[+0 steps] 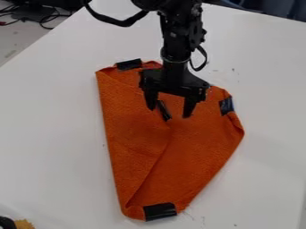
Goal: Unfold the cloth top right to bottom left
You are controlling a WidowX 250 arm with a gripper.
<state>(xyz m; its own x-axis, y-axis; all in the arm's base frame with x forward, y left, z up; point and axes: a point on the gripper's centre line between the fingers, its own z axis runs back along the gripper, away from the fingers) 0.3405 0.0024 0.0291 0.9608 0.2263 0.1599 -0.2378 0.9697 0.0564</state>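
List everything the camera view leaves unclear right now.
- Part of the orange cloth's top edge: hidden behind the gripper in the camera view.
- Inner layers of the cloth: covered in that view by its own folds.
- Whether the gripper touches the cloth: too fine to judge from that slant.
- The yellowish piece at lower left: cut off by the view's bottom edge.

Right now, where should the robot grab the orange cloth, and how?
I'd pinch the orange cloth at the narrow black patch near its middle, coming straight down. A layer's edge runs from there toward the bottom patch, so it looks like a folded-over corner. The open hand already straddles it.
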